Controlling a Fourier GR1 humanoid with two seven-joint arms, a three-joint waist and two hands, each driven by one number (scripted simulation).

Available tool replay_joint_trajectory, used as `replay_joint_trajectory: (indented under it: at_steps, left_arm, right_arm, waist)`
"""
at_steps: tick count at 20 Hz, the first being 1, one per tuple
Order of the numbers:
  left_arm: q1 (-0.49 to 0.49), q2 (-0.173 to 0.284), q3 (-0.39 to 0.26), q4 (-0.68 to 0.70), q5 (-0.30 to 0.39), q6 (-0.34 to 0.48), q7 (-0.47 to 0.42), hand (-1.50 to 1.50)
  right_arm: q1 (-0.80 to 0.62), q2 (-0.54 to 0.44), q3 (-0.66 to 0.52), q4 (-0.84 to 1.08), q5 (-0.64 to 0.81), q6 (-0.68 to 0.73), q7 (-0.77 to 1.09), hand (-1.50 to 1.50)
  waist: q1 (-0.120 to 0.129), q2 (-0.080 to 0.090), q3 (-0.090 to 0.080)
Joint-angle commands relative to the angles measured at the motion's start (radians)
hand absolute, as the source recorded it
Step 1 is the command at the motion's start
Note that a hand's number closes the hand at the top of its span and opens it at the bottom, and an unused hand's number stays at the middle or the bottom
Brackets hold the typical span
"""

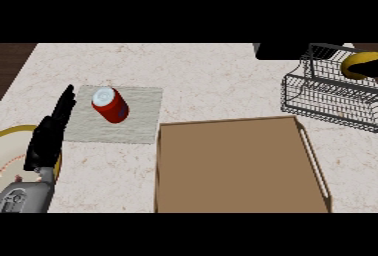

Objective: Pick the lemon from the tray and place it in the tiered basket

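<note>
We see no lemon on the brown tray (240, 165); a yellow shape (359, 65) shows at the tiered basket (328, 102), far right, under a dark shape that may be the right robot hand, though we cannot tell. Released off-centre, it could roll out. Our left robot hand (50, 132) rests straight-fingered at the left. A red can (110, 104) stands on a mat (140, 122), well apart on the desk (207, 75).

No text, label or number can be read anywhere.

Marble counter (207, 75) — bearing tray (236, 165), mat (140, 125), wire basket (325, 100), plate (11, 137).
</note>
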Motion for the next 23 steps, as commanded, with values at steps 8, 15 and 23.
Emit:
replay_joint_trajectory:
  at_steps: [8,15,23]
  left_arm:
    - [0.007,0.011,0.031,-0.033,0.003,-0.029,0.033,0.0]
    - [0.068,-0.027,0.007,-0.083,-0.03,0.001,0.029,0.0]
    - [0.022,-0.004,0.059,-0.024,0.001,-0.037,0.014,0.0]
  right_arm:
    - [0.035,-0.122,-0.149,-0.264,-0.133,0.087,0.171,-1.5]
    - [0.275,-0.168,-0.379,-0.371,-0.353,0.239,0.179,-1.5]
    - [0.549,-0.196,-0.709,-0.469,-0.628,0.442,0.029,-1.5]
  waist:
    - [-0.017,-0.007,-0.001]
    - [-0.026,-0.009,0.0]
    - [-0.035,-0.006,0.0]
